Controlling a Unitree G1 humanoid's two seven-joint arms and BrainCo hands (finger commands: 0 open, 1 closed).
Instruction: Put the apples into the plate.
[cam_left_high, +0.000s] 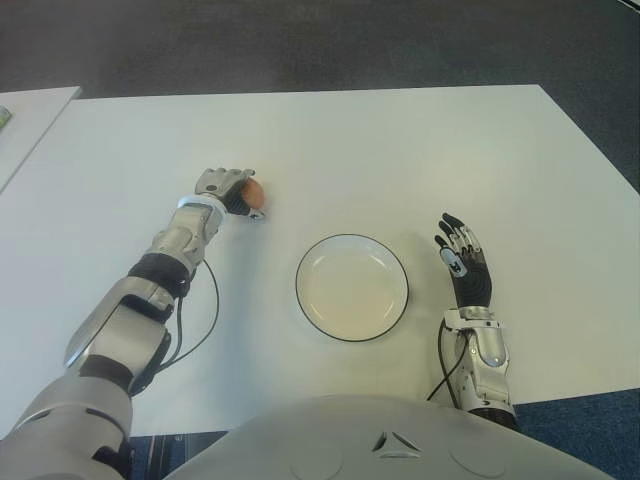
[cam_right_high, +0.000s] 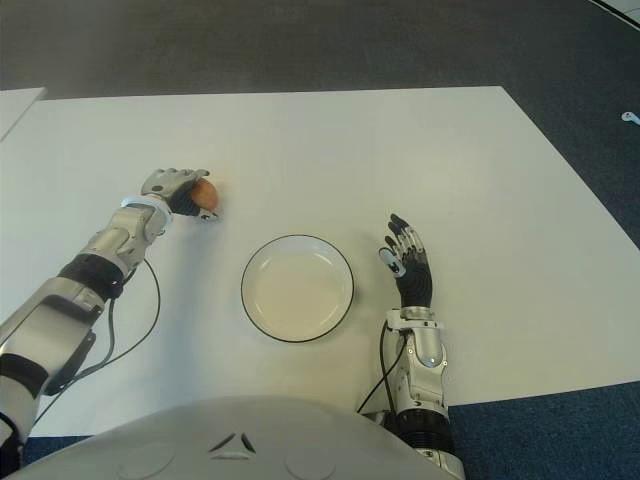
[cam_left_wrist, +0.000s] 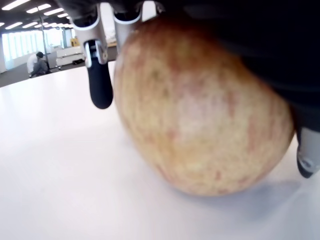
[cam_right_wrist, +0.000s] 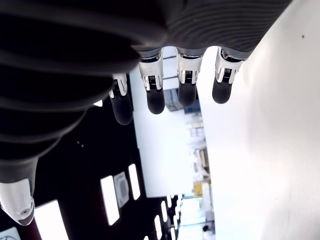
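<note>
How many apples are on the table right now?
1. The only apple I can see sits on the white table, wrapped by the robot's left hand, off to the left of the empty plate. Nothing else in view could hide another.

Just a big white table (cam_left_high: 330, 140) on dark grey carpet (cam_left_high: 300, 40). Second white table's corner (cam_left_high: 30, 115) pokes in at the far left. In the left wrist view, a person (cam_left_wrist: 36, 62) is crouched way back in the office.
</note>
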